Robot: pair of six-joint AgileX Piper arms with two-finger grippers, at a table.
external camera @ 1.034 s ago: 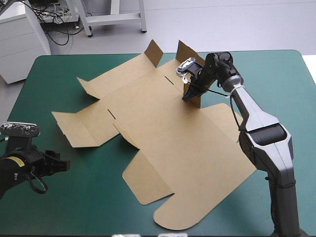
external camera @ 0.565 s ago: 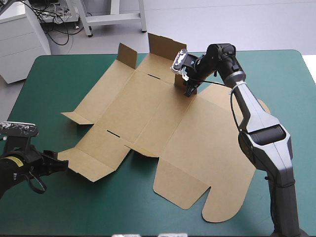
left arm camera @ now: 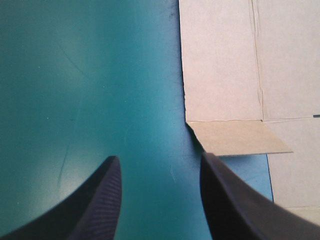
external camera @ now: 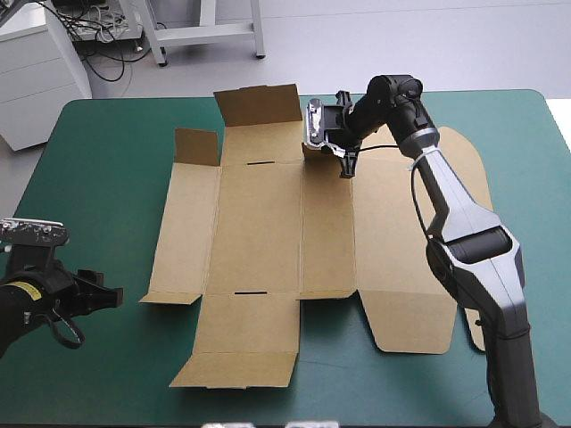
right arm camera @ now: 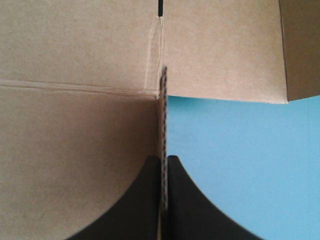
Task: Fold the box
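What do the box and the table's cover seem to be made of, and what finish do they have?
The box: brown corrugated board, matt; the edge held in the right gripper shows a wavy core between two liners. The teal-green cover: smooth, with a soft sheen and faint scratches, perhaps a plastic or rubber mat; the look leaves this open.

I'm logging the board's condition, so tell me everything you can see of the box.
The box is a cut sheet of plain brown board, creased and slotted, lying mostly flat on the teal-green cover, with rounded corners at the right. Its far flaps stand up. The right tool is shut on the edge of one. Nothing else touches it.
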